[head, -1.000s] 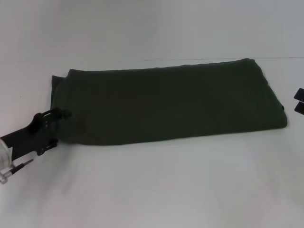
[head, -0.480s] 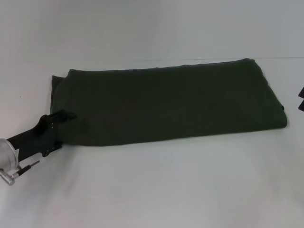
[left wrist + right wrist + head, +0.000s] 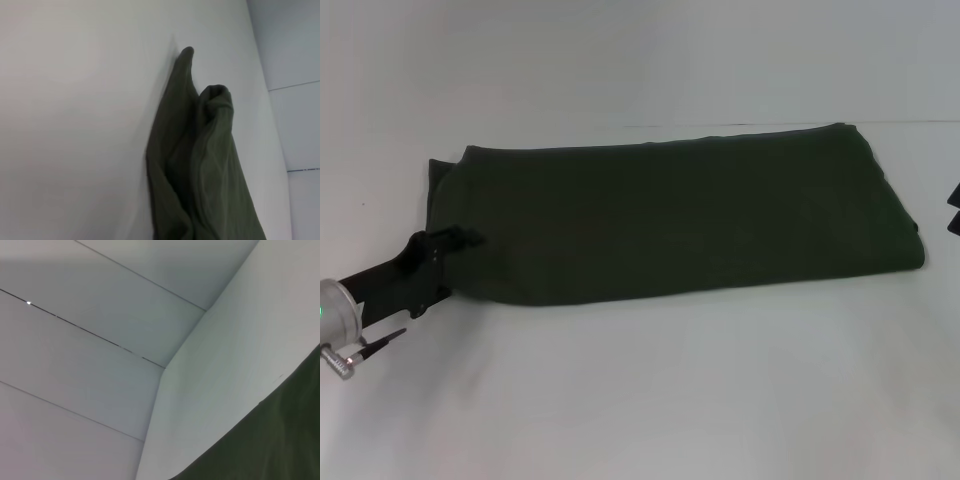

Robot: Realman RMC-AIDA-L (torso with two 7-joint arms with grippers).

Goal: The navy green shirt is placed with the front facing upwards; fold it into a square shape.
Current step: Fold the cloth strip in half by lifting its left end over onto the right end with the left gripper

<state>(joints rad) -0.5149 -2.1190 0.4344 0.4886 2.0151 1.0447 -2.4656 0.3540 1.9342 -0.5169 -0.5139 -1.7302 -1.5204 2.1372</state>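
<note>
Dark olive navy green shirt (image 3: 680,215), print hidden; left gripper (image 3: 455,243) at its edge, grip unclear; right gripper (image 3: 953,208) cropped.

Plain dark olive-green shirt (image 3: 680,215) on a white table (image 3: 650,390).

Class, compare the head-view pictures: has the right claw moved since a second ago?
Yes. The right claw, judged against the navy green shirt's unmoved right edge, has drawn away rightward, so only a sliver shows at the frame's right edge.

The left gripper (image 3: 468,239) has edged along the navy green shirt's (image 3: 680,215) left end.
</note>
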